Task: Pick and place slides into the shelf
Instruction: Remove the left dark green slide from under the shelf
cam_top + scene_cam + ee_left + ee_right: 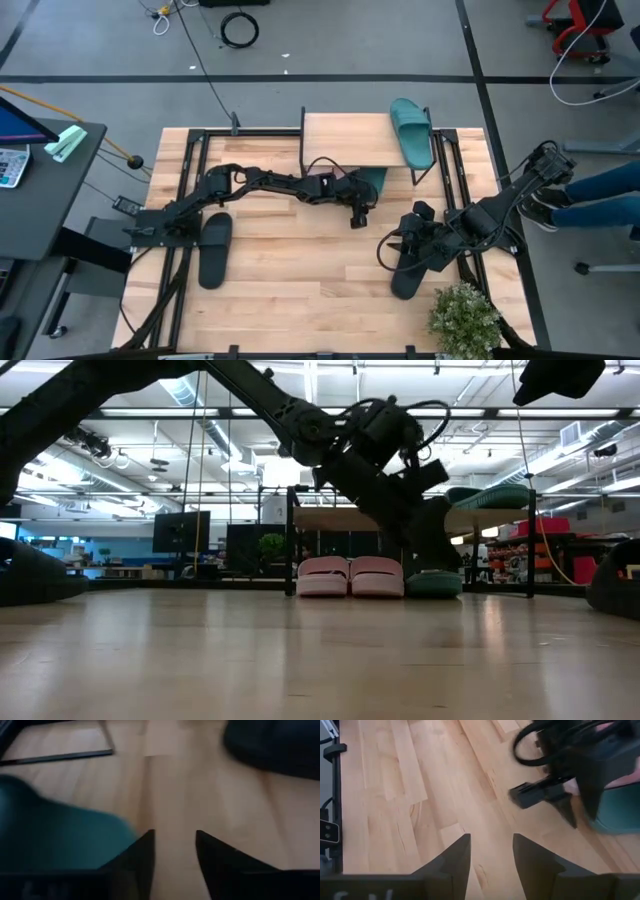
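The wooden table (300, 270) is carrying the shelf (345, 140) at its far edge, and everything else is sitting in relation to that rack. The left arm is reaching out long and low across the table toward the shelf's front, its left gripper (357, 213) hanging just before the rack with fingers (137, 857) parted a little and holding nothing, beside a teal slide (433, 582) that is lying under the plank. The right arm is folding up near the shelf's right side, well in front of it; the right gripper (489, 855) is standing slightly open and empty over bare wood. Two pink slides (350, 575) are sitting side by side under the shelf. A second teal slide (411, 131) is resting on the shelf's right end. One black slide (214, 249) is lying far left of the shelf, another (410, 272) beneath the right arm.
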`<action>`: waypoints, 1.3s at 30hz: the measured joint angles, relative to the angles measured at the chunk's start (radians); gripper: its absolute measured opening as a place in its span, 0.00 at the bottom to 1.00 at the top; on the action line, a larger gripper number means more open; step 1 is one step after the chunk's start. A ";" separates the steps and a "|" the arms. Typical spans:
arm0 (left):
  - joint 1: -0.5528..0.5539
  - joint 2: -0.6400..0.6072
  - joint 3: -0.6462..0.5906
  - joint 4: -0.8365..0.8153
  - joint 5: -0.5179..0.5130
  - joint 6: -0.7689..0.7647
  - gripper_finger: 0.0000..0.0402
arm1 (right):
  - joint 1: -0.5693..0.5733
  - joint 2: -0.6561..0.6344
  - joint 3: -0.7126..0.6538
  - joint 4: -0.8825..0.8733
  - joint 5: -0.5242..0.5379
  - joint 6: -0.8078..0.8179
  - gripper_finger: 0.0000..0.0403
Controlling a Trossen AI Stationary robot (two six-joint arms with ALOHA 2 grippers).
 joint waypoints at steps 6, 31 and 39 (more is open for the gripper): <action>-0.126 0.000 0.000 -0.017 -0.276 0.087 0.06 | 0.013 0.000 0.000 0.000 0.000 0.033 0.38; -0.020 0.047 -0.001 0.120 -0.407 0.048 0.00 | 0.051 0.000 0.000 0.000 0.079 0.020 0.38; -0.019 0.054 -0.001 0.118 -0.386 -0.030 0.00 | 0.051 0.000 0.000 0.000 0.079 0.011 0.38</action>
